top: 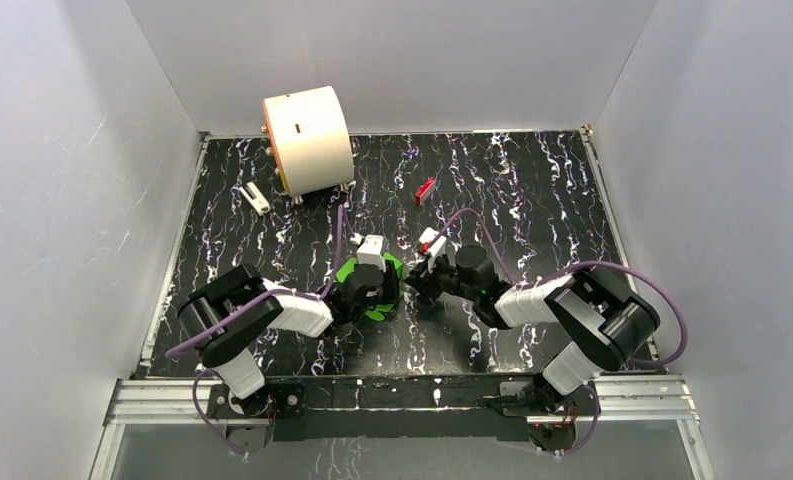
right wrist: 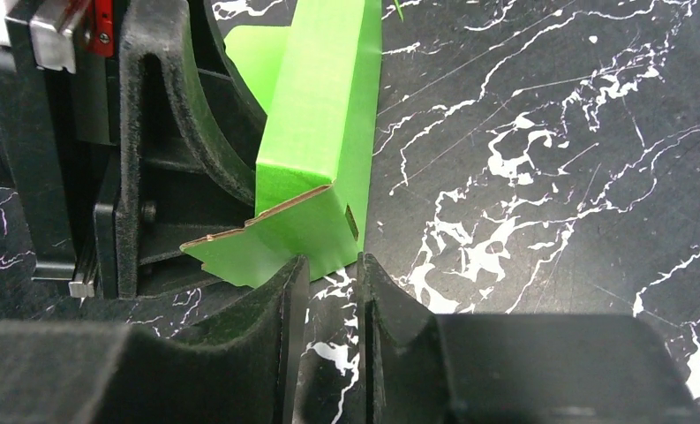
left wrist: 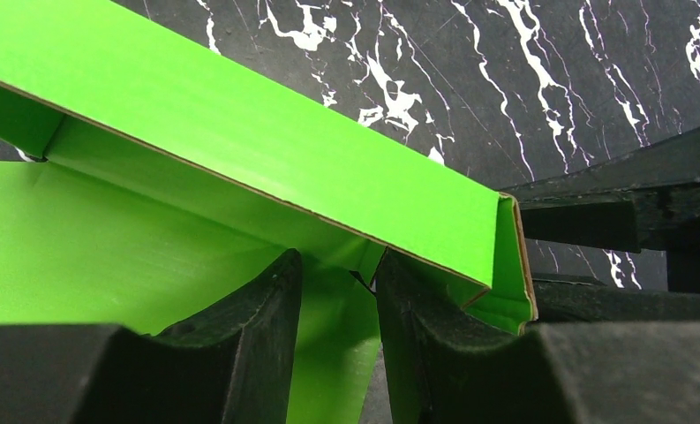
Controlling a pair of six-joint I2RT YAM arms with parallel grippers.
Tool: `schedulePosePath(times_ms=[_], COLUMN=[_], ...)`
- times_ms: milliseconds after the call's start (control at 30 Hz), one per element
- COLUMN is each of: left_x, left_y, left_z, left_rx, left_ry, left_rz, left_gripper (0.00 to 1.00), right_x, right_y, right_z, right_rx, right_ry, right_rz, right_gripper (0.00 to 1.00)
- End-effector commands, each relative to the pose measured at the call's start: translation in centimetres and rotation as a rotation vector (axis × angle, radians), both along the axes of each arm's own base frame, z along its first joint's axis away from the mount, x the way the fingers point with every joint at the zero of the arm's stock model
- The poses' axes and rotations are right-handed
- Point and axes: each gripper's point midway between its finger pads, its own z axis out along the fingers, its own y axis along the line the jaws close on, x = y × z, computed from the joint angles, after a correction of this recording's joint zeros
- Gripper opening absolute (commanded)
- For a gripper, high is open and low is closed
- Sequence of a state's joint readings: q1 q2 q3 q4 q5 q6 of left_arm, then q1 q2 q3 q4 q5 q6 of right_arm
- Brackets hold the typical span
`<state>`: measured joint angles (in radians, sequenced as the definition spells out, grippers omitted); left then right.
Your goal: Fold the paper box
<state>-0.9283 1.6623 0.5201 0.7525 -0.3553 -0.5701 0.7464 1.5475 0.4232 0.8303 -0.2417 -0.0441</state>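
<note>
Paper box (left wrist: pixel 240 150): thin green card, judged light and springy, easily creased or torn. It is best taken by a flap edge close to a crease, not by the raised wall. It is found half-formed on the table (right wrist: pixel 549 177), one long wall stood up, under the left claw (left wrist: pixel 339 300). The left jaws are set narrowly apart with a green flap seen between them; whether it is pinched cannot be told. The right claw (right wrist: pixel 333 274) is parted slightly, with nothing held and the box's end corner just beyond its tips.
</note>
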Motion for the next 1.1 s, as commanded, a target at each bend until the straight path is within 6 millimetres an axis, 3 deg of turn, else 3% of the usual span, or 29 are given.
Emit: schedulePosePath(times_ms=[0,633,900,1067], left_x=[-1.0,-2.8,-3.7,-2.8], left_y=[1.2,3.4,4.6,5.9], left_z=[-2.1,1.9,5.5,8.1], left_rx=[0.049,-0.122,-0.278,-0.445], left_ry=[0.066,0.11,0.11,0.125], left_rz=[-0.008,-0.008,-0.019,0.04], left_gripper=[0.35,0.5,0.58,0.58], right_x=[0.9,0.9,0.2,-0.2], right_y=[2.0,2.8,2.4,1.9], right_z=[3.4,2.1,1.7,1.4], right_rx=[0.127,0.134,0.127,0.118], right_ry=[-0.081,-0.076,-0.065,-0.058], right_rz=[0.031,0.07,0.079,0.07], right_gripper=[0.36,0.36,0.36,0.36])
